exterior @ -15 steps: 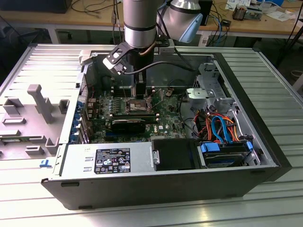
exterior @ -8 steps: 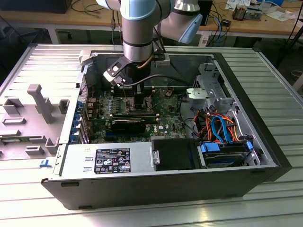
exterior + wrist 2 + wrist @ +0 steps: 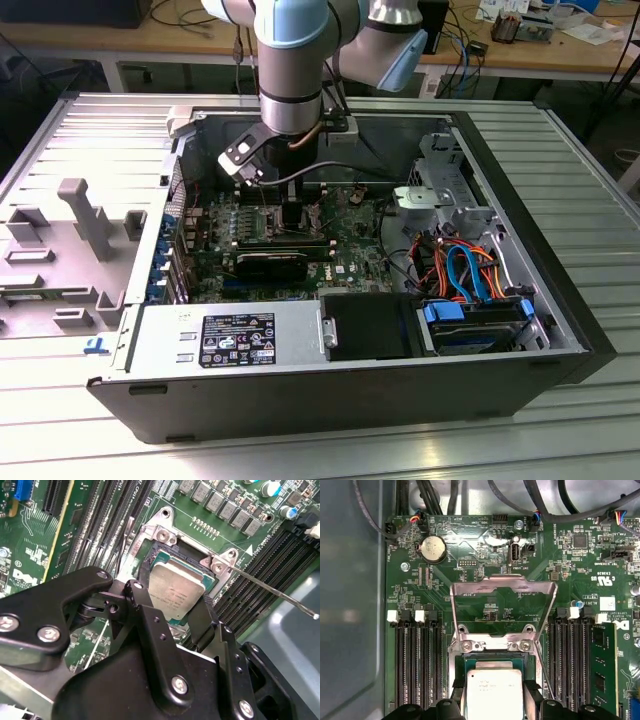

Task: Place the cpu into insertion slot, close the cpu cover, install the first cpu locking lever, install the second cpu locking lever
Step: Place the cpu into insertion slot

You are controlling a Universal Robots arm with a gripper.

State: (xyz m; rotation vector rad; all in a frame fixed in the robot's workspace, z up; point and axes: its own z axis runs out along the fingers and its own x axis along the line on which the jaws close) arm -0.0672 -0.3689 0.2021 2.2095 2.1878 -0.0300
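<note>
On the first step: placing the cpu [image 3: 176, 587] into the slot [image 3: 161, 534]. Jaws of the gripper [image 3: 172, 599] clamped on the cpu, with one black finger [image 3: 145, 615] against each of two opposite edges.

In both wrist views, held right over the slot, metal top up. Seems not fully bedded, with one corner a touch above the dark frame; hard to tell for sure.

Cover [image 3: 503, 581] swung up and back, open beyond the slot and out of the way. Both levers unlatched: one thin rod [image 3: 275, 590] sticking out free to one side, the other [image 3: 126, 537] over by the memory slots [image 3: 95, 540] on the opposite side.

In the exterior view, arm [image 3: 290, 80] reaching straight down into the open case [image 3: 300, 400], over the middle of the board [image 3: 350, 215].

Nothing finished beyond this step, judging by the raised cover and loose levers.

Calls next for:
- a level, square lowering, chip edges matched to the slot walls;
- no sideways push on the contacts beneath;
- a clean parting of the jaws, without dragging or tipping the cpu.

Little room to spare beside the fingers, with slot rim and lever hinges close by.
</note>
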